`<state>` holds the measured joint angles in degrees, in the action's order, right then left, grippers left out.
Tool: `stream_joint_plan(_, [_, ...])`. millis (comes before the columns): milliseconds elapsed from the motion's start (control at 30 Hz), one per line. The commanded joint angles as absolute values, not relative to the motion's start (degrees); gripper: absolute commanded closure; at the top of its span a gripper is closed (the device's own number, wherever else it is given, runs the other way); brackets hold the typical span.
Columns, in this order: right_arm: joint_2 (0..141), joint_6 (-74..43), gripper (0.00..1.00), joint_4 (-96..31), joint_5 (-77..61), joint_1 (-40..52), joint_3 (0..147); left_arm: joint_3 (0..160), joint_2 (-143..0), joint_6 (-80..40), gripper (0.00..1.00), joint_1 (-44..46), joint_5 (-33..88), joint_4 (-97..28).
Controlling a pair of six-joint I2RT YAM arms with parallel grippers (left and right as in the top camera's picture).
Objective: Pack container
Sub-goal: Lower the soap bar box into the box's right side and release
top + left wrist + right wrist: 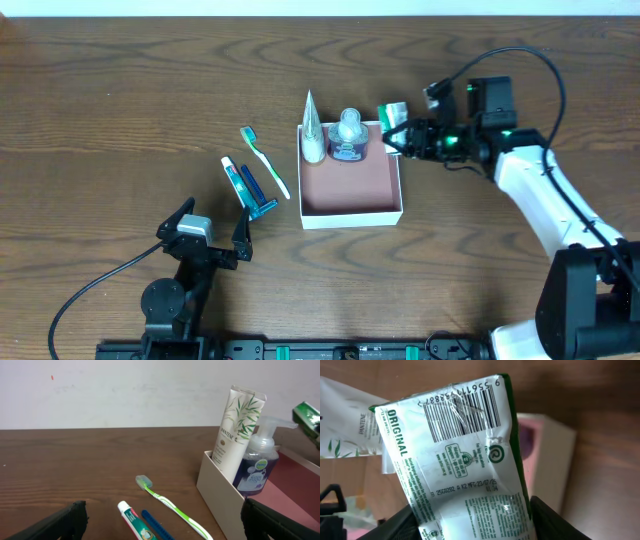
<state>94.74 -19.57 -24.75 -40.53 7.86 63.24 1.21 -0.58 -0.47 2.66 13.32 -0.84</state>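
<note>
- We see the container (pixel 350 190) at mid-table. A tube (pixel 312 128) and a pump bottle (pixel 348 135) stand side by side against its far wall, and pink floor shows in front of them.
- The right gripper (pixel 403 135) hangs at the container's far right corner. Its jaws are clamped on a green-and-white packet (pixel 393 113), which fills the right wrist view.
- To the left of the container, and apart from it, lie a toothbrush (pixel 265 160), a toothpaste (pixel 235 180) and a blue razor.
- The left gripper (pixel 214 218) sits near the front edge with its jaws spread wide, just beside the blue item.
- The surface is a dark wood-grain table (pixel 120 100), with a pale wall (pixel 125 390) behind it.
- Broad stretches of wood show at far left and between the container and the front edge.
</note>
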Motion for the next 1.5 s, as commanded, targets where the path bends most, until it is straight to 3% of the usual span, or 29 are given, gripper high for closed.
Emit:
stream_joint_plan(0, [93.2, -28.2, 0.5, -24.5, -35.1, 11.7, 64.7, 0.2, -0.2, -1.2, 0.02, 2.3, 13.9, -2.8])
stream_joint_plan(167, [93.2, -39.6, 0.52, -25.0, -27.8, 15.2, 64.7, 0.2, -0.2, -1.2, 0.02, 2.3, 13.9, -2.8])
stream_joint_plan(367, [93.2, -41.8, 0.53, -25.5, -24.8, 17.1, 64.7, 0.2, -0.2, -1.2, 0.02, 2.3, 13.9, -2.8])
stream_joint_plan(500, [93.2, -41.8, 0.49, -26.1, -24.1, 17.3, 64.7, 0.2, -0.2, -1.2, 0.02, 2.3, 13.9, -2.8])
stream_joint_plan(633, [93.2, -41.8, 0.35, -25.9, -23.9, 17.3, 64.7, 0.2, -0.2, -1.2, 0.02, 2.3, 13.9, -2.8])
stream_joint_plan(833, [93.2, -41.7, 0.22, -24.9, -23.5, 17.3, 64.7, 0.2, -0.2, -1.2, 0.02, 2.3, 13.9, -2.8])
stream_joint_plan(1467, [88.5, -41.5, 0.19, -23.2, -26.4, 15.3, 64.8, 0.2, -0.2, -1.2, 0.02, 2.3, 13.9, -2.8])
